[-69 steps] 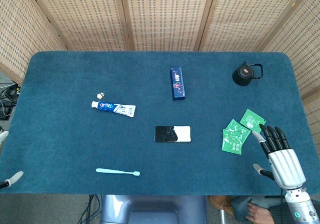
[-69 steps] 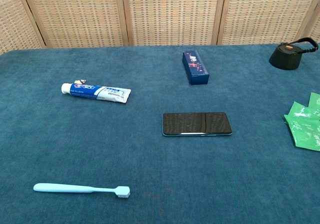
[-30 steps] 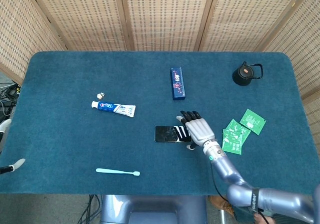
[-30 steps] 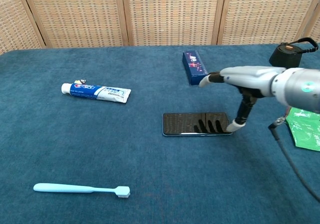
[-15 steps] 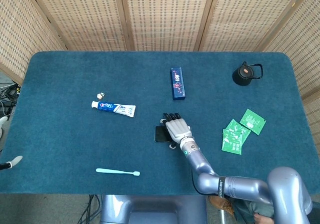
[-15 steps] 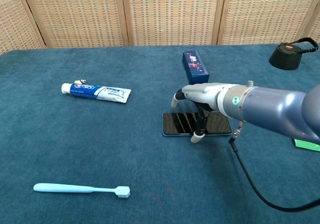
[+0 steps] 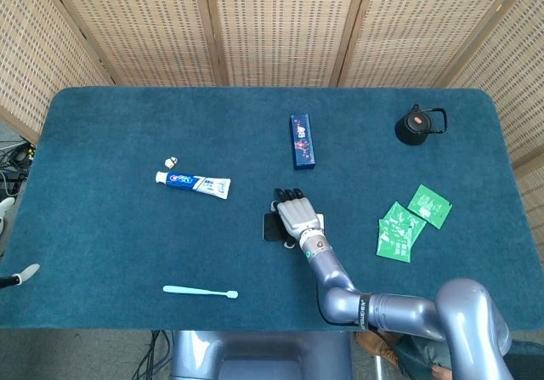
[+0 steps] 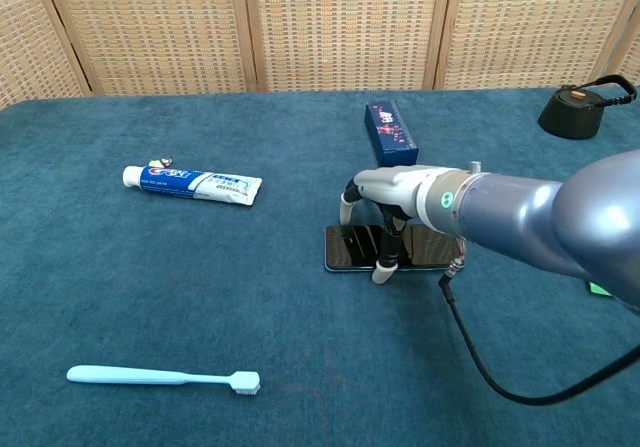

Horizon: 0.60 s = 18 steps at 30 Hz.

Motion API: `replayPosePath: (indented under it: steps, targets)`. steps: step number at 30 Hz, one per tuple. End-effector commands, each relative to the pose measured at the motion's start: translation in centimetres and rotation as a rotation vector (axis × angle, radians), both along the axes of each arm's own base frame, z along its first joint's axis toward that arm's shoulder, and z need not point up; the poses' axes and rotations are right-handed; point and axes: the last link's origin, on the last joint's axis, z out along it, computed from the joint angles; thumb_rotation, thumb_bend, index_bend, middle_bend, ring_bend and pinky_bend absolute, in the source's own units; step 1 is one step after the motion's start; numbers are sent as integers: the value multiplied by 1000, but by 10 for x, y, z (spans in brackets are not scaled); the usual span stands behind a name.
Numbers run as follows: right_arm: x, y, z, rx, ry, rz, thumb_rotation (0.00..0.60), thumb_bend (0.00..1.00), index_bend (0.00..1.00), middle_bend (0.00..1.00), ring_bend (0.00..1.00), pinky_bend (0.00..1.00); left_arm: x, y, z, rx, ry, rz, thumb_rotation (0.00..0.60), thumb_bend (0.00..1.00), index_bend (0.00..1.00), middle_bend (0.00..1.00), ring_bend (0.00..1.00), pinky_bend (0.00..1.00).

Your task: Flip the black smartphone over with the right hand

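The black smartphone point(image 7: 270, 225) point(image 8: 432, 248) lies flat on the blue cloth, screen up, near the table's middle. My right hand point(image 7: 296, 214) point(image 8: 396, 189) arches over its left half and hides most of it in the head view. The thumb point(image 8: 384, 263) reaches down to the phone's near long edge, while the other fingers point(image 8: 349, 205) curve down at the far edge. The phone is not lifted. Of my left hand point(image 7: 17, 275) only pale fingertips show at the left edge of the head view, spread wide apart and holding nothing.
A toothpaste tube point(image 7: 194, 183) point(image 8: 192, 182) lies left of the phone, a light blue toothbrush point(image 7: 200, 292) point(image 8: 160, 377) near the front edge. A dark blue box point(image 7: 303, 141) point(image 8: 390, 134) sits just behind the phone. Green packets point(image 7: 408, 223) and a black kettle point(image 7: 419, 125) are on the right.
My right hand came in from the table's right front corner, crossed the phone from its right end and now stands over its left half. The phone has not moved.
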Motion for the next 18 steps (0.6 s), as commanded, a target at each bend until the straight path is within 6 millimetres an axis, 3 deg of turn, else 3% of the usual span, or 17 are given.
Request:
replayPosePath:
  steps: [1, 18]
  targets:
    - [3, 0, 2, -3, -10, 6, 600, 416, 669, 0, 0, 0, 0, 0, 0, 0, -1, 0, 600, 0, 0, 0, 0, 0]
    - [16, 6, 24, -50, -187, 42, 600, 415, 707, 5, 0, 0, 2, -4, 1, 1, -4, -14, 600, 0, 0, 0, 0, 0]
